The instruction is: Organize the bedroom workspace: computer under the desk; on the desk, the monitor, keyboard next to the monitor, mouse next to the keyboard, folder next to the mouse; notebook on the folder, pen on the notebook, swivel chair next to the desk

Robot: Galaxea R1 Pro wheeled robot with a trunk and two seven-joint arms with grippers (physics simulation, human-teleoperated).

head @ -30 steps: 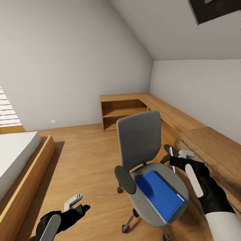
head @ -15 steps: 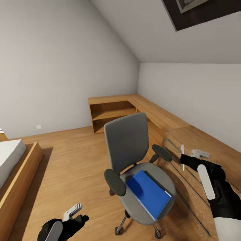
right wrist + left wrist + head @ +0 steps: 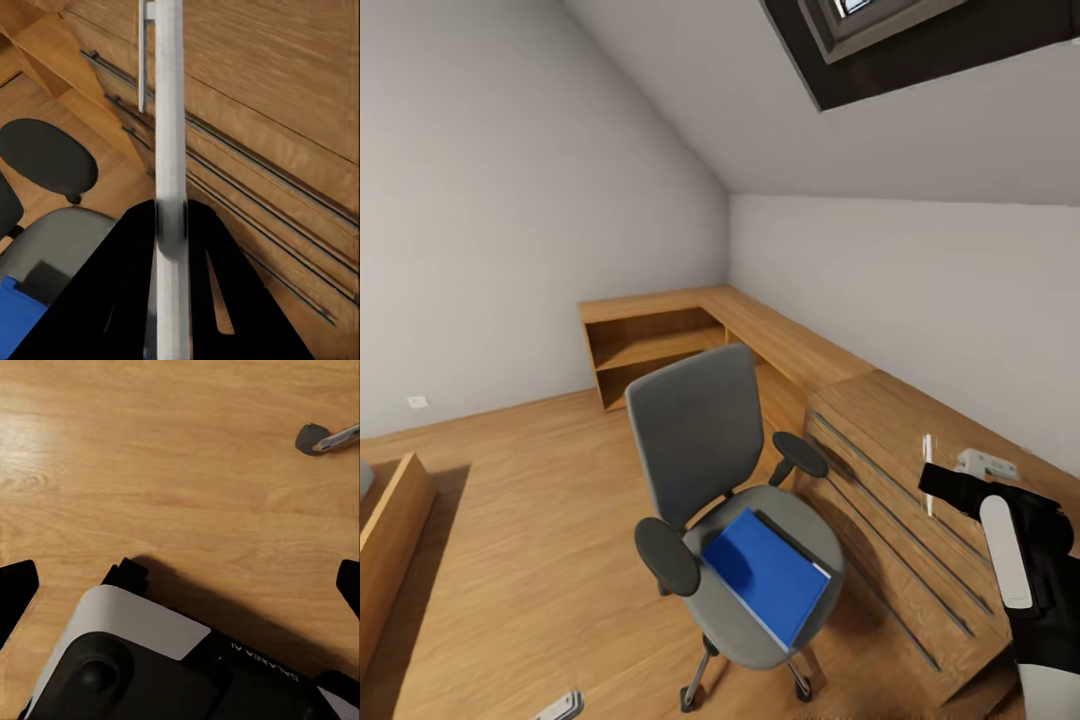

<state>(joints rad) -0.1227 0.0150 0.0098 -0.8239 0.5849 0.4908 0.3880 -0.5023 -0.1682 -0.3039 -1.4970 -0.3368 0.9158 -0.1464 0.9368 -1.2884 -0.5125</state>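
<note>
An attic bedroom with sloped grey walls (image 3: 510, 200), a dark-framed skylight (image 3: 890, 30) and a light wood floor (image 3: 530, 520) spreads out in the head view, with low light-wood shelf units (image 3: 660, 335) running along the far corner and down the right-hand wall. The corner of a wooden bed frame (image 3: 390, 530) shows at the left edge.

The grey upholstered swivel chair (image 3: 705, 440) with black padded armrests and a chrome base on castors stands on the floor just beside the wooden units, its tall back towards the far corner. The flat bright blue folder (image 3: 765, 575) lies on its seat, with a dark strip showing along its far edge.

The right gripper (image 3: 945, 480), black with white trim, hovers over the wooden unit to the right of the chair. In the right wrist view its fingers (image 3: 169, 225) are pressed together on a thin silvery white rod (image 3: 169, 112) that runs out past them over the slatted wood; what the rod is cannot be told.

The left gripper (image 3: 180, 577) points down at bare floor, its dark fingertips (image 3: 15, 589) spread wide apart, close to a chair castor (image 3: 311, 437).
</note>
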